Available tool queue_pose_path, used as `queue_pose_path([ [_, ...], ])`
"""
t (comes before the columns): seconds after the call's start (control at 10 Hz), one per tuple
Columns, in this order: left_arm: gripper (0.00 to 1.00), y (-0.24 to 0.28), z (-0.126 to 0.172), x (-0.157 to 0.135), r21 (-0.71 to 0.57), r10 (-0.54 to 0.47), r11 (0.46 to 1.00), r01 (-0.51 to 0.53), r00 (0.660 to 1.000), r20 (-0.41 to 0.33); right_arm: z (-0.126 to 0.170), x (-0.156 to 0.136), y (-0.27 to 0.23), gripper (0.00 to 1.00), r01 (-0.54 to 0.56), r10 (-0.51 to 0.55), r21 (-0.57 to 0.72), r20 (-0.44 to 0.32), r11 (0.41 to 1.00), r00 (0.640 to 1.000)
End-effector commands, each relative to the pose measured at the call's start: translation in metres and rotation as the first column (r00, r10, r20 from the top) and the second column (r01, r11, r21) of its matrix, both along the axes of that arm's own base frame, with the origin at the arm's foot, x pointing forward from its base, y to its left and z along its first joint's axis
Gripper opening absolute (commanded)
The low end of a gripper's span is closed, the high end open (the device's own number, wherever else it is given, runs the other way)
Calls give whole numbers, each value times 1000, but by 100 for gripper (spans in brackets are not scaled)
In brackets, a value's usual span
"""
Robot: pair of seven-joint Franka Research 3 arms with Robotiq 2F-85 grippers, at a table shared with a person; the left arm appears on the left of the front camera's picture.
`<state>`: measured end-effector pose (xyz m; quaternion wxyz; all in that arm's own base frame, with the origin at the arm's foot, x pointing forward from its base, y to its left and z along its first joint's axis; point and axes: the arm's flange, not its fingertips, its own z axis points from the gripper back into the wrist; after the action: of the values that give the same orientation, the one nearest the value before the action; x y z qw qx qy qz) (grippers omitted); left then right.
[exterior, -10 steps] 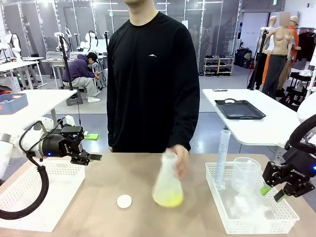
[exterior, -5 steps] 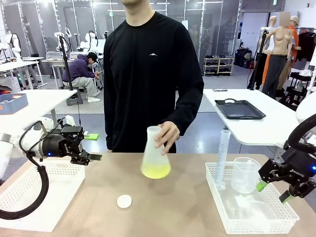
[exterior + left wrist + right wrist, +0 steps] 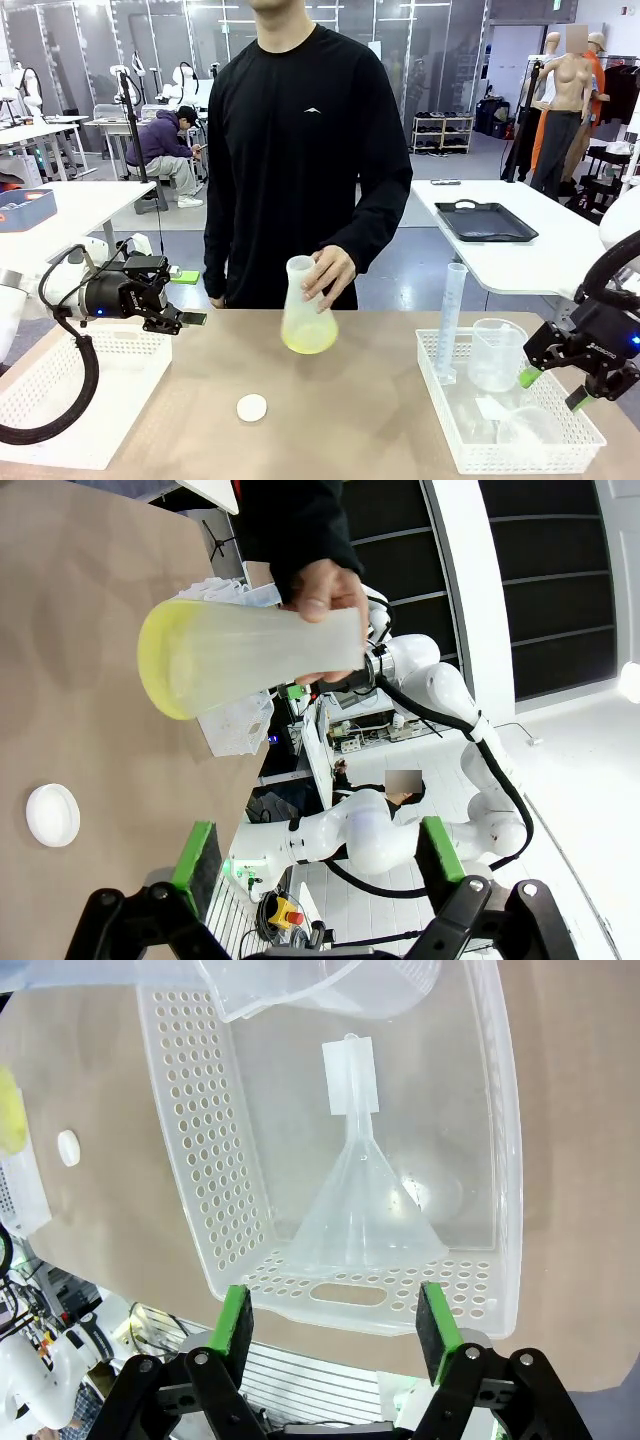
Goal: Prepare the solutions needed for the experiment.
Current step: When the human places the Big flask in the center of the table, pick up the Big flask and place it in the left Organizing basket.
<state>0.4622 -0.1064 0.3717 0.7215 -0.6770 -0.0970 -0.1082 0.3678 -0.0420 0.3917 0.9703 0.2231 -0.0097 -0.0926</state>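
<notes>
The person's hand holds a translucent conical flask (image 3: 308,318) just above the table's middle; the solutions, a pale yellow-green liquid (image 3: 308,341), sit in its base. The left wrist view shows the flask (image 3: 250,655) sideways with the liquid (image 3: 160,662) at its wide end. My left gripper (image 3: 190,297) hovers open over the left basket, well left of the flask; its fingers (image 3: 195,850) hold nothing. My right gripper (image 3: 550,388) stands open over the right basket, above a clear funnel (image 3: 365,1210) lying on the basket floor.
A white round cap (image 3: 252,407) lies on the table in front of the flask. The right basket (image 3: 437,385) holds a graduated cylinder (image 3: 450,320), a beaker (image 3: 497,352) and the funnel (image 3: 520,427). A white basket (image 3: 80,395) sits at the left.
The person lifted the flask and carried it left and back toward their body. My right gripper opened wider and rose slightly. The left arm stayed still.
</notes>
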Motion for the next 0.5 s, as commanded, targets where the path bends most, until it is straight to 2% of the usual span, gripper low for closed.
queue_pose_path([
  [0.0, 100, 0, 1, 2, -3, -4, 1000, 4, 1000, 5, 0, 0, -1, 82, 3, -3, 1, 1, 1000, 1000],
  [0.4, 100, 0, 1, 2, -3, -4, 1000, 4, 1000, 5, 0, 0, 0, 82, 0, 0, 0, 0, 1000, 1000],
])
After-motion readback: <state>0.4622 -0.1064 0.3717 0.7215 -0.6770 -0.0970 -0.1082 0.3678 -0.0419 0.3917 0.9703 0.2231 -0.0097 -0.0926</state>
